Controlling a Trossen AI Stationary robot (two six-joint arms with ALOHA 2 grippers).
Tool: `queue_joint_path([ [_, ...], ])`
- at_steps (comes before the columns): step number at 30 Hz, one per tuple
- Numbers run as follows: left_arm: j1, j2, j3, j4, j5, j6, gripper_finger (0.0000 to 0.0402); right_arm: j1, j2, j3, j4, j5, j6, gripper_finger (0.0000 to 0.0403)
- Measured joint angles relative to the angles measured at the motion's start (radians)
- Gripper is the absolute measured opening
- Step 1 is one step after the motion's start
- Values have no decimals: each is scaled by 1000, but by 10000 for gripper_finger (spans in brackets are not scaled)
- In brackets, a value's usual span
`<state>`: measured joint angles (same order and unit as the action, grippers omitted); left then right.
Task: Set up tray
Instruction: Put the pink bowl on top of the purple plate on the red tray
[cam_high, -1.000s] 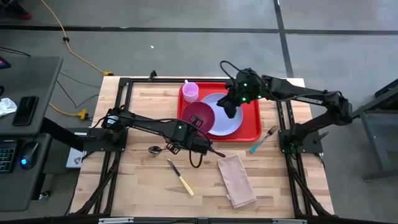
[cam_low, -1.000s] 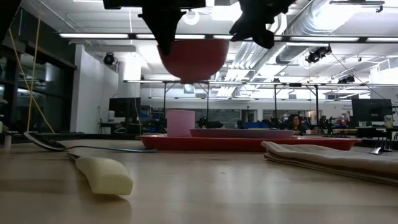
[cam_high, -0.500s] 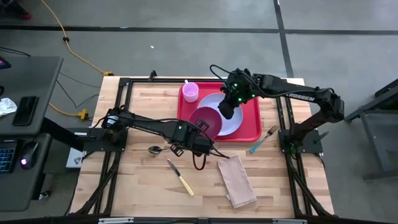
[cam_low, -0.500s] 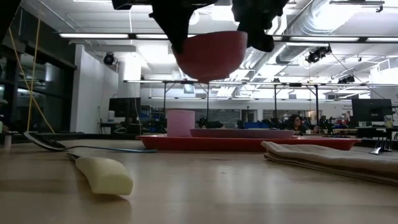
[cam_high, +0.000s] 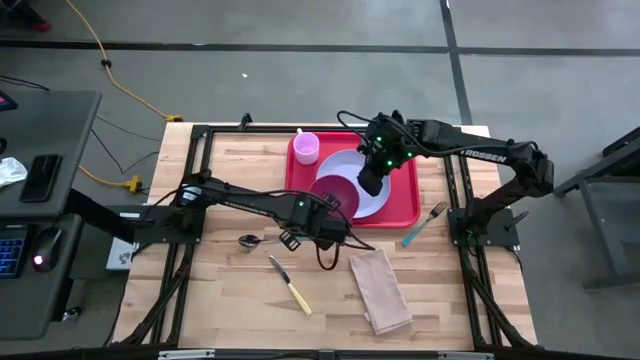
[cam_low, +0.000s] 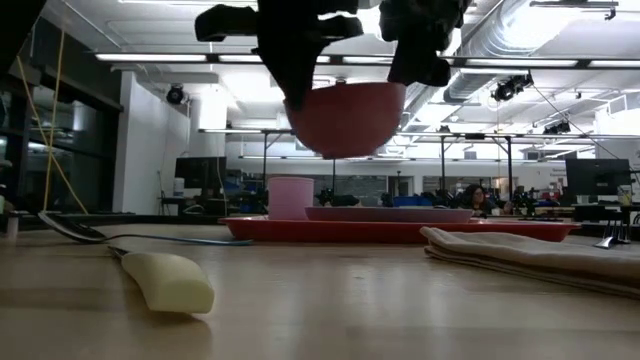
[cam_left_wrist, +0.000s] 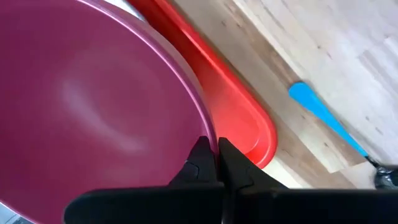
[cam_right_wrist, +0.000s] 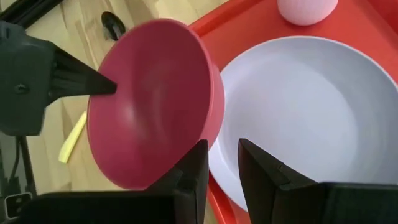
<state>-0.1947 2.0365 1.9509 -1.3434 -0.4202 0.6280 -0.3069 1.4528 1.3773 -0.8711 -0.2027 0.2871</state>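
My left gripper (cam_high: 327, 203) is clenched on the rim of the dark pink bowl (cam_high: 335, 192), and over the last second I have carried that bowl only a little way, and it still hangs above the lavender plate (cam_high: 372, 200), overlapping its left part in the high view. The low view shows the bowl (cam_low: 347, 117) upright and well above the plate (cam_low: 390, 213), not touching it. The tray itself has not moved: it lies at the far middle of the table with the plate in it and the pink cup (cam_high: 306, 147) in its far left corner. My right gripper (cam_high: 372, 180) has drifted a little toward the bowl too and hovers over the plate just beside it, fingers parted and holding nothing; its wrist view shows the bowl and the plate. I judge the carry to be nearly over: my right gripper needs to take hold of the bowl before my left lets go. Spoon (cam_high: 249, 240), knife (cam_high: 290, 285), fork (cam_high: 426, 222) and napkin (cam_high: 380, 290) lie outside the tray, so much of the setting is left.
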Motion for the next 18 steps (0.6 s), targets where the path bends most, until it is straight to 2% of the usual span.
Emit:
queue_joint_path([
  [18,-1,-1,1,92,-6,76,13,-2,1,0,-40,-39,-26,67],
])
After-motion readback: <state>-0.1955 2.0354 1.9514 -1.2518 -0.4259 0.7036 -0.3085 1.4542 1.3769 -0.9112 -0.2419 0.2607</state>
